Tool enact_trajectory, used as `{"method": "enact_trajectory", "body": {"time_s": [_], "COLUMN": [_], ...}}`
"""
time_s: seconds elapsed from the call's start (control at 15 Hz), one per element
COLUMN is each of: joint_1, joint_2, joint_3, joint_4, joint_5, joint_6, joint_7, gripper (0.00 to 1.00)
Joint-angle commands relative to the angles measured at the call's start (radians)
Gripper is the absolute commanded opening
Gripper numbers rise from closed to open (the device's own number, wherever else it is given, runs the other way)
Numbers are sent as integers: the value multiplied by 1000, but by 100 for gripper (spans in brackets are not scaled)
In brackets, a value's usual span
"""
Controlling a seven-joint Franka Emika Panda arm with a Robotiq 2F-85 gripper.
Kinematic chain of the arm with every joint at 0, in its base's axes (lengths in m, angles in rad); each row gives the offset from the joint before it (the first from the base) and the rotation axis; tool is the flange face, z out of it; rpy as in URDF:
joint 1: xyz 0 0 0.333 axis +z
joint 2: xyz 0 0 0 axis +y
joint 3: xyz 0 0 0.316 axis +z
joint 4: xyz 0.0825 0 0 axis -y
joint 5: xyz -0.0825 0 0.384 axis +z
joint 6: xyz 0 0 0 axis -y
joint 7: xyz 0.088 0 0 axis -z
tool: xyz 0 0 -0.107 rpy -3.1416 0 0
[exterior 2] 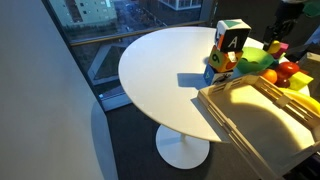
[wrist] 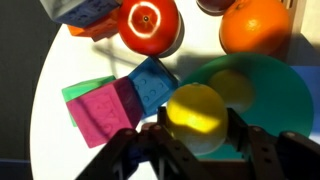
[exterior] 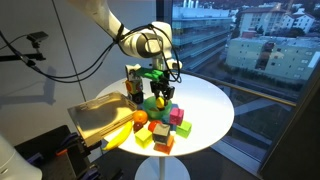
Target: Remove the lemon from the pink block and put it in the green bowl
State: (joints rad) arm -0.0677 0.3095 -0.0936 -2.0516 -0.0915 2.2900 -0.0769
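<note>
In the wrist view my gripper is shut on the lemon, a small round yellow fruit held between both fingers. It hangs over the near rim of the green bowl. The pink block lies to the left of the lemon on a green and a blue block, with nothing on top of it. In an exterior view the gripper hangs over the cluster of toys with the lemon at its tips. The gripper also shows at the top right of an exterior view.
A blue block and a green block touch the pink block. A red fruit and an orange lie beside the bowl. A banana, several coloured blocks and a yellow rack crowd the table's side.
</note>
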Motion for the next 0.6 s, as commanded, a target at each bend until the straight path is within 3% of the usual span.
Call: {"method": "enact_trajectory", "body": {"time_s": [0.0,0.33,0.4,0.53], "joint_1": [15,39,42,47], "joint_2": [-9,11,14,18], "joint_3": [5,0,-2,-5], "joint_4": [-31,-52,-55,-55], "joint_5": [-25,-72,-81,-99], "joint_6": [40,83,86,86], "joint_7": [49,104,114,135], "gripper": [33,33,83,91]}}
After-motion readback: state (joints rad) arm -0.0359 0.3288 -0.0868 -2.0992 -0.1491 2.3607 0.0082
